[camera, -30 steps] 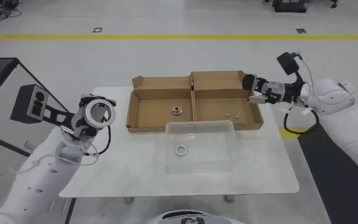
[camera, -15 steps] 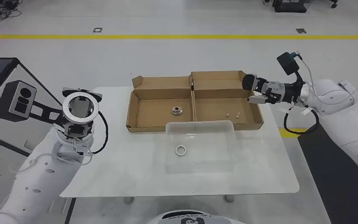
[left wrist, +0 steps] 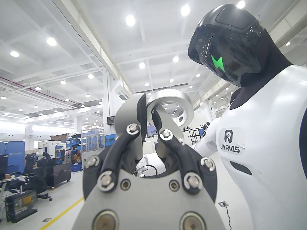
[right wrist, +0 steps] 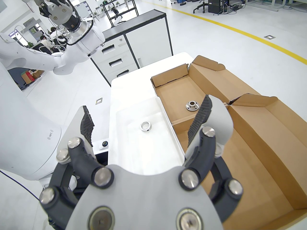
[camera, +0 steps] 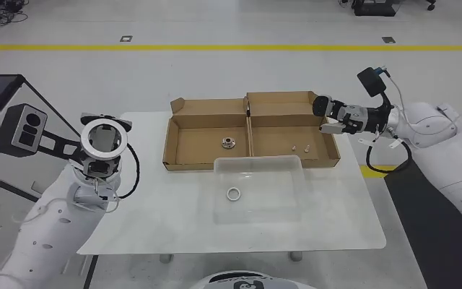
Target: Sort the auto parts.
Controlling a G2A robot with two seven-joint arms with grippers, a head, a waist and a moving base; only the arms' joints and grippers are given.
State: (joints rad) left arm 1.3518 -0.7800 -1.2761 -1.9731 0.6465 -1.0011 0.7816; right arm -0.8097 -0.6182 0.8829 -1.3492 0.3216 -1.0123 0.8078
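- Left claw [left wrist: 148, 114] grips a large metal ring [left wrist: 172, 95] by its wall, one finger inside
- Right claw [right wrist: 146, 108] spread wide over the cardboard box [right wrist: 251, 144]; small ring [right wrist: 145, 126] in clear tray [right wrist: 144, 149] beyond its fingertips

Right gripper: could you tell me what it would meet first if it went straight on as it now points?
The right gripper, jaws open, hangs over the outer end of the right cardboard box, pointing along it toward the left cardboard box. What it would meet first, if anything, I cannot tell.
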